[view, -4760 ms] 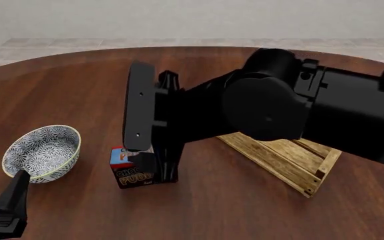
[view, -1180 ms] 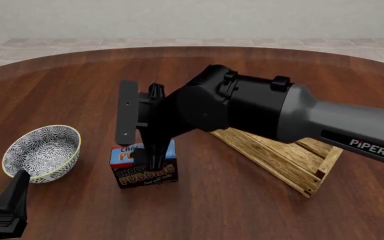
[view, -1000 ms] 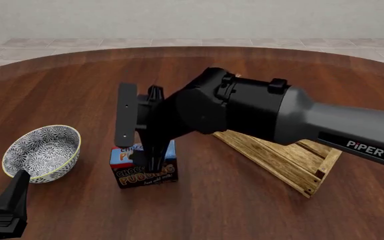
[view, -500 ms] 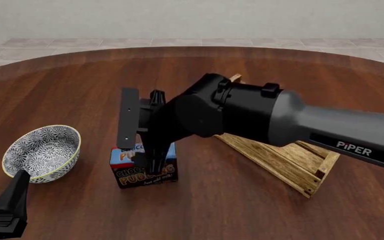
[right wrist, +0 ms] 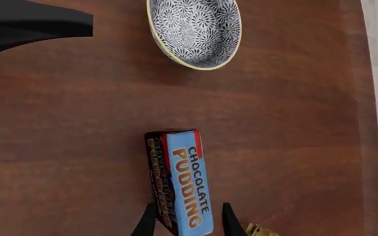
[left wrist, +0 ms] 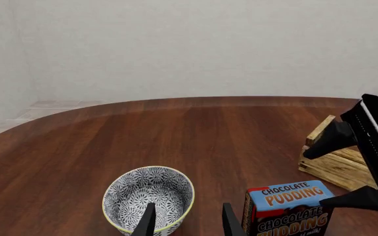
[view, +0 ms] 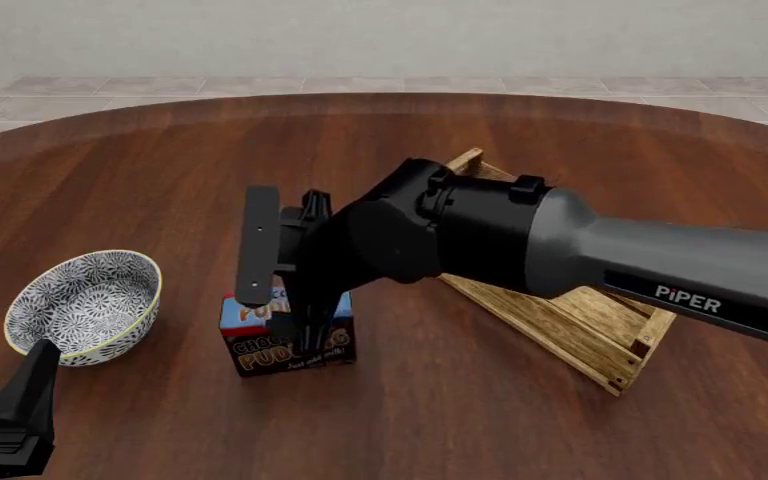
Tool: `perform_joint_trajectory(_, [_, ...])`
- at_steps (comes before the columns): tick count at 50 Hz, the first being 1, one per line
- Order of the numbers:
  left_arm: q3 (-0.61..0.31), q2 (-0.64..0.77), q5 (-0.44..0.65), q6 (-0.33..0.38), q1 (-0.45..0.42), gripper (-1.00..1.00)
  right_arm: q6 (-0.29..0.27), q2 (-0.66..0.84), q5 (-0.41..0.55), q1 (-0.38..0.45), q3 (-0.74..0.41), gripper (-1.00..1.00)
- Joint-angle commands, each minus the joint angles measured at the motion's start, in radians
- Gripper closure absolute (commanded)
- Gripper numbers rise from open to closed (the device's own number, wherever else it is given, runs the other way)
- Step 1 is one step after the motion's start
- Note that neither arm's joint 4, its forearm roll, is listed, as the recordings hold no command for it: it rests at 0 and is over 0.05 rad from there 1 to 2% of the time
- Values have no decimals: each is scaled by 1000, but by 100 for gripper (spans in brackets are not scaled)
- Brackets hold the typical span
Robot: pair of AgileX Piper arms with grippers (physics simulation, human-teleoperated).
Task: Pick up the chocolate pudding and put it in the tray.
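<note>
Right end effector (right wrist: 185, 222) hangs directly over the chocolate pudding (view: 289, 336) at lower centre of the front view — 2 fingers parted, gripping nothing, straddling 1 end of the carton's long axis — while the tray (view: 584, 322) lies toward the right.

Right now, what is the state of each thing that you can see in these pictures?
chocolate pudding: upright on the table, not lifted.
tray: on the table, pudding not in it.
bowl: upright, nothing inside.
right gripper: jaws open, straddling the pudding's top.
left gripper: jaws open, holding nothing.
</note>
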Motion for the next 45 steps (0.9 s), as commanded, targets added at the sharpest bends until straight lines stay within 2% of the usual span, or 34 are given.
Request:
perform_joint_trajectory(1, [0, 0, 0, 0, 0, -100, 2, 5, 1, -5, -2, -100])
perform_joint_trajectory(45, [0, 0, 0, 0, 0, -100, 10, 52, 7, -25, -52, -100])
